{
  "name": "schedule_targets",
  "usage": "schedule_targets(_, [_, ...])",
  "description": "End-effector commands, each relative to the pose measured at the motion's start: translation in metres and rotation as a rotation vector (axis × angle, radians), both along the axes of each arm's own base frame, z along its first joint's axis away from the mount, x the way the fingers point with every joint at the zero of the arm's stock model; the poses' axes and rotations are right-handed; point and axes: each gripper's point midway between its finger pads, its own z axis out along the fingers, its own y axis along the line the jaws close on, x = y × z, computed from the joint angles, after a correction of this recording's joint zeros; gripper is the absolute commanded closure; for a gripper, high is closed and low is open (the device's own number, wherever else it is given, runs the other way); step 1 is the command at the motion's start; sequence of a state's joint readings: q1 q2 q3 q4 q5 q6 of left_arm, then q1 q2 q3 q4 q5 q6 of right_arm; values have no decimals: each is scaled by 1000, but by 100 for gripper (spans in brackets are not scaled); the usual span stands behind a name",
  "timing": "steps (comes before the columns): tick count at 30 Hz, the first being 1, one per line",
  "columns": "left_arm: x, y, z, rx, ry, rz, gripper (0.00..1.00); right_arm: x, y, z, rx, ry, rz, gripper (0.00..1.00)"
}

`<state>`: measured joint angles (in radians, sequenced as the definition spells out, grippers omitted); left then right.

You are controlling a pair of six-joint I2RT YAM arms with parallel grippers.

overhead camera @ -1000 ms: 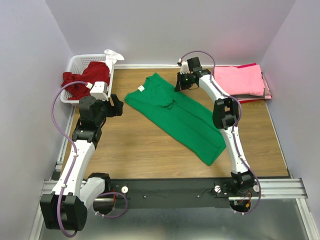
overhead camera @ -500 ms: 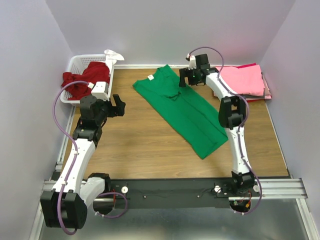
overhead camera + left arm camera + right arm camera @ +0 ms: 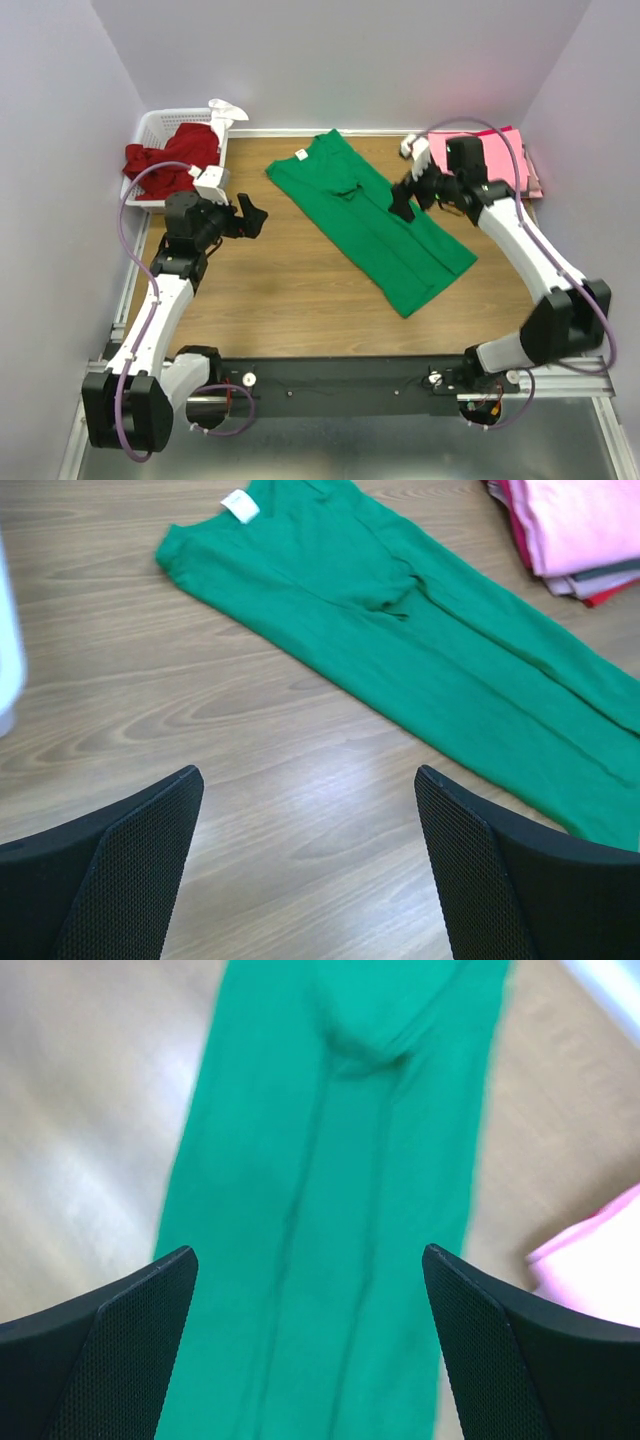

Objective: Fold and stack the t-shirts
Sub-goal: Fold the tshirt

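The bright green t-shirt [image 3: 375,222] lies as a long narrow strip running diagonally across the wooden table [image 3: 270,290], its white neck tag [image 3: 300,156] at the far end. My right gripper [image 3: 405,202] hovers open over the strip's middle; in the right wrist view green cloth [image 3: 335,1210] fills the gap between the fingers, and nothing is gripped. My left gripper [image 3: 250,218] stands open over bare wood left of the shirt [image 3: 420,650], its fingers [image 3: 130,870] apart. A dark red t-shirt [image 3: 170,160] hangs over the basket. Folded pink t-shirts [image 3: 512,155] are stacked at the back right.
A white slotted basket [image 3: 150,125] stands at the back left corner, its edge [image 3: 8,650] at the left of the left wrist view. The pink stack [image 3: 590,530] rests on darker folded layers. Purple walls enclose the table on three sides.
My right gripper opened and let go of the green shirt, then rose well above it. The shirt shifted toward the back. My left gripper edged right.
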<state>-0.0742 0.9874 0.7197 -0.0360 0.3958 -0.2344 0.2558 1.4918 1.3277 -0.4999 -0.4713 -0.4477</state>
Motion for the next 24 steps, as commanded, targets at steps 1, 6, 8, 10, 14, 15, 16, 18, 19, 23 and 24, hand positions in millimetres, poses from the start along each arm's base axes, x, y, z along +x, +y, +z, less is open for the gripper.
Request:
schedule_targets(1, [-9,-27,-15,-70,64,-118,8,-57,-5,-35,-29,37,134,0])
schedule_targets(6, [-28,-73,-31,-144,151,-199,8,-87,-31,-47,71,53,105,0])
schedule_targets(8, [-35,-87,-32,-164,159,-211,8,-92,-37,-42,115,41,93,0])
schedule_targets(10, [-51,-104,-45,-211,220,-223,9,-98,-43,-51,134,61,82,0])
schedule_targets(14, [-67,-122,-63,-271,292,-199,12,-99,-48,-55,132,66,65,0])
schedule_targets(15, [-73,-130,-66,-282,316,-201,12,-98,-48,-55,133,67,63,0])
schedule_targets(16, [-74,-131,-68,-288,329,-186,12,-98,-47,-56,136,74,66,0])
schedule_targets(18, [-68,-129,-73,-291,340,-127,12,-100,-44,-55,151,75,84,0])
schedule_targets(19, [-66,-128,-76,-297,357,-97,12,-101,-44,-54,154,74,87,0])
schedule_targets(23, [-43,-121,-104,-261,431,46,12,-102,-44,-52,154,66,88,0])
schedule_targets(24, [-36,-116,-111,-248,452,93,12,-102,-44,-53,153,65,89,0])
